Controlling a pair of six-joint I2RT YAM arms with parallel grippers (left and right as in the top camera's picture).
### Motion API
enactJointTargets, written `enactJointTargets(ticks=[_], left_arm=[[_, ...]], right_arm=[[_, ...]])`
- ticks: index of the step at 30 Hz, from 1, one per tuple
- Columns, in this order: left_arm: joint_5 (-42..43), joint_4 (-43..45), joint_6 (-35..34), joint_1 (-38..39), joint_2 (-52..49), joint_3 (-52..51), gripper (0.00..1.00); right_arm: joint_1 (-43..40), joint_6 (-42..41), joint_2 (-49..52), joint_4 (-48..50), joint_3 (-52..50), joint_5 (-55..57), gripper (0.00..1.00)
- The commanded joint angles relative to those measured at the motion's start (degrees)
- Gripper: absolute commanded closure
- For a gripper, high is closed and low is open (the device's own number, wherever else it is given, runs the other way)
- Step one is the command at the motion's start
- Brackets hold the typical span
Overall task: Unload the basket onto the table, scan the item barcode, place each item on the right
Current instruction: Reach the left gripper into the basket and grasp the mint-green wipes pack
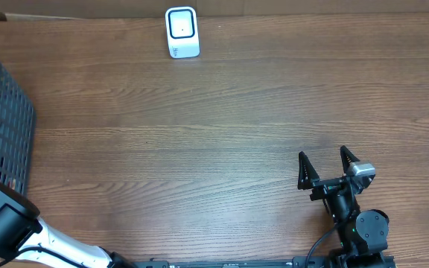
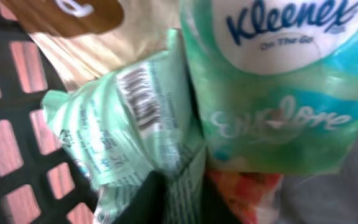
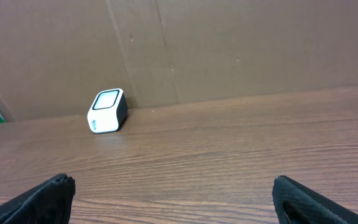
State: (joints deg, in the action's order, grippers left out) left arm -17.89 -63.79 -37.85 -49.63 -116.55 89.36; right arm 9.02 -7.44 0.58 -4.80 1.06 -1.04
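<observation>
Starting at the left edge, we see a dark mesh basket (image 1: 6,126) standing on the wood-grain table (image 1: 199,134). The left arm (image 1: 10,227) reaches into it from the near corner. Inside, in the left wrist view, the left gripper (image 2: 178,193) has its fingers pressed together on a fold of a pale green packet (image 2: 104,137). The packet's barcode (image 2: 143,99) faces the camera. A brown bag (image 2: 86,25) lies above the packet and a Kleenex pack (image 2: 278,93) sits just beside it on the right. Something orange shows beneath, too blurred for us to name.

Moving right, the brown tabletop runs to its far edge, where a small white scanner (image 1: 182,33) stands with its window tilted upward. It is close to a cardboard wall (image 3: 229,43) that closes off the room behind.

Further right, near the front edge, the right gripper (image 1: 322,156) sits over the table with its fingers spread wide, only wood showing between them. It is well apart from both scanner and basket.
</observation>
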Motion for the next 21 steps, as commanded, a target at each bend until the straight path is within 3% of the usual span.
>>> enactJointTargets(ticks=[1, 6, 9, 21], left_arm=[[1.0, -1.9, -0.7, 0.1, -1.1, -0.3, 0.96], [2.0, -8.5, -0.7, 0.2, -1.0, 9.4, 0.96], [4.1, -15.8, -0.3, 0.2, -0.8, 21.4, 0.96], [17.7, -31.2, 10.0, 0.2, -0.5, 57.9, 0.96]], right_arm=[[-0.1, 0.2, -0.4, 0.2, -0.6, 0.3, 0.00], [-0.1, 0.2, -0.4, 0.2, -0.6, 0.3, 0.00], [-0.1, 0.2, -0.4, 0.2, -0.6, 0.3, 0.00], [-0.1, 0.2, -0.4, 0.2, -0.6, 0.3, 0.00]])
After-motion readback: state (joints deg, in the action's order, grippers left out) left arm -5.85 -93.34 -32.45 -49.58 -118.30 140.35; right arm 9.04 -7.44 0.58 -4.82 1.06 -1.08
